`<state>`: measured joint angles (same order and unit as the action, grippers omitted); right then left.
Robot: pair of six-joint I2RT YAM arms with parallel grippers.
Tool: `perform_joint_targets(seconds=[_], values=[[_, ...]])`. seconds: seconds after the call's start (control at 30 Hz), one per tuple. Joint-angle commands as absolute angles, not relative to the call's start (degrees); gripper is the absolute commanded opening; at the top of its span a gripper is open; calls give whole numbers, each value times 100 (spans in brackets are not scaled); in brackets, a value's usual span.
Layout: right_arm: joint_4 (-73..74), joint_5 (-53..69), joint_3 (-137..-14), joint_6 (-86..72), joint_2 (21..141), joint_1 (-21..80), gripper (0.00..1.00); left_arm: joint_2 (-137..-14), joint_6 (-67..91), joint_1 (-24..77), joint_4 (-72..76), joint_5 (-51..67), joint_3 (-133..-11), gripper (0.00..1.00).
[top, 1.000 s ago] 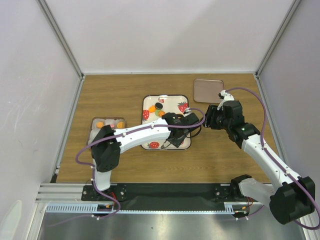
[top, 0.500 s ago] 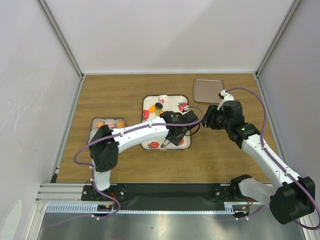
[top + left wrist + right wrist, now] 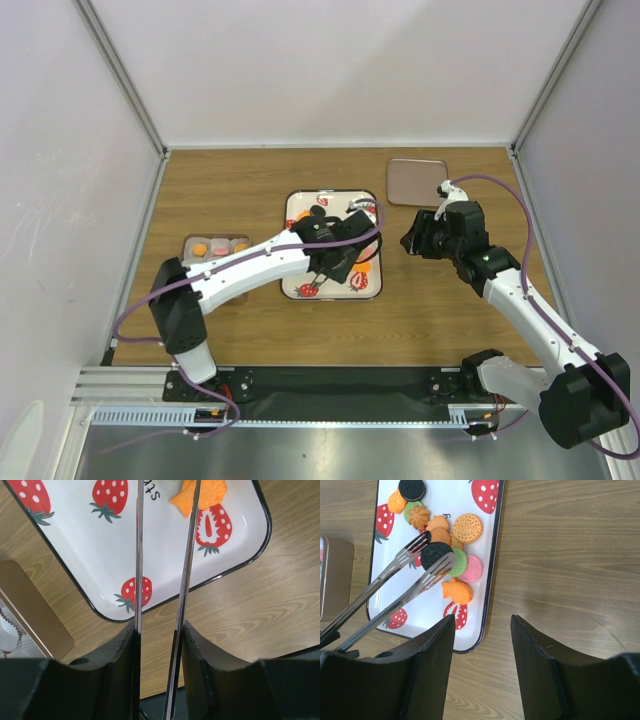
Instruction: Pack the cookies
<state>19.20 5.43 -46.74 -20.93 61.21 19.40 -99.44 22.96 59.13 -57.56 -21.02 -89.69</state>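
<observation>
Clamps tongs (image 3: 395,585) in left pincer (image 3: 159,630), tips gripping a black cookie (image 3: 437,555) above the tray (image 3: 427,624); holds right pincer (image 3: 482,620) apart beside it

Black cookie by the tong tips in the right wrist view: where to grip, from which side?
Pinch the black cookie across its round rim, one tip of the tongs each side, from above: it is held in the tongs, above neighbouring cookies, rim exposed.

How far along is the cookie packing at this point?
Done: a few cookies sit in the box on the left. In hand: the left gripper holds tongs, tips gripping a black cookie above the tray. Remaining: several more on the tray; the lid lies apart; the right gripper is open and empty.
</observation>
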Motion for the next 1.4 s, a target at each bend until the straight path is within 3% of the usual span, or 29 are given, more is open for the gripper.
perform_joint_targets(seconds=[0.0,0.6,0.93,1.37], values=[[1837,562,-4728,-2048,6143,1969,54,-9353,2531,5783,-5616,-2224,-8694,42],[1582,1336,-4711,-2188,6627,2399,52,-6146,3462,4000,-6573,-2443,-6654,43],[1520,1530,-4702,-2232,6645,2426,52,-5458,3419,2349,-7058,-2233,-6372,44],[1529,1494,-4702,-2224,6644,2426,52,-5300,2839,484,-6399,-1415,-5582,44]])
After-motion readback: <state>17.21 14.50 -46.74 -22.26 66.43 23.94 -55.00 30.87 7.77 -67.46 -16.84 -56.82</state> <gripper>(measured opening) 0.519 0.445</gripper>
